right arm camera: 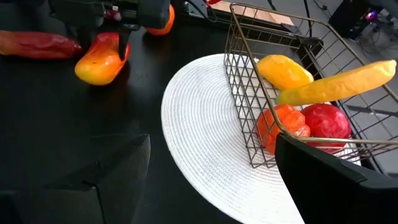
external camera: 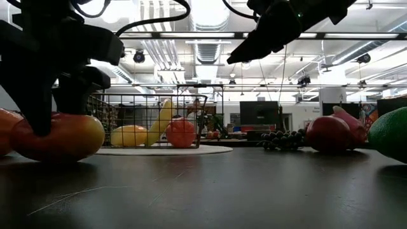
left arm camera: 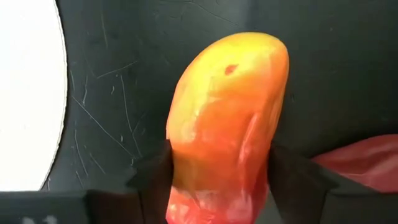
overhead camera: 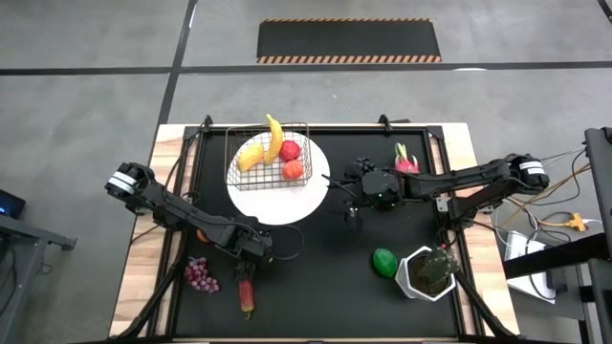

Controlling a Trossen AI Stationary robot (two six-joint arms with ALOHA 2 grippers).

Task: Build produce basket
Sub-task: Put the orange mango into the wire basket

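The wire basket [overhead camera: 268, 156] stands on the round white plate [overhead camera: 287, 203]. It holds a banana [overhead camera: 275, 137], a yellow fruit [overhead camera: 251, 157] and two red fruits [overhead camera: 291, 161]. My left gripper [overhead camera: 251, 256] is shut on a yellow-red mango [left arm camera: 227, 112] on the black mat, near the plate's front-left rim. My right gripper [overhead camera: 352, 205] hangs open and empty to the right of the plate, its fingers wide apart in the right wrist view [right arm camera: 217, 180]. A red chilli [overhead camera: 247, 297], purple grapes [overhead camera: 200, 275], an orange [overhead camera: 203, 235], a green lime [overhead camera: 384, 261] and a pink dragon fruit [overhead camera: 405, 161] lie on the mat. My left gripper pinches the mango between its two fingers [left arm camera: 155, 180], one on each long side [left arm camera: 180, 168] near its redder end. The fingers come from above, pointing down, and lie across the fruit. The mango's underside [external camera: 60, 154] rests on the mat.
A green plant in a white pot [overhead camera: 428, 272] stands at the front right, next to the lime. The chilli lies close beside the mango in the left wrist view [left arm camera: 367, 163]. Bare mat [overhead camera: 325, 277] lies between the arms, in front of the plate.
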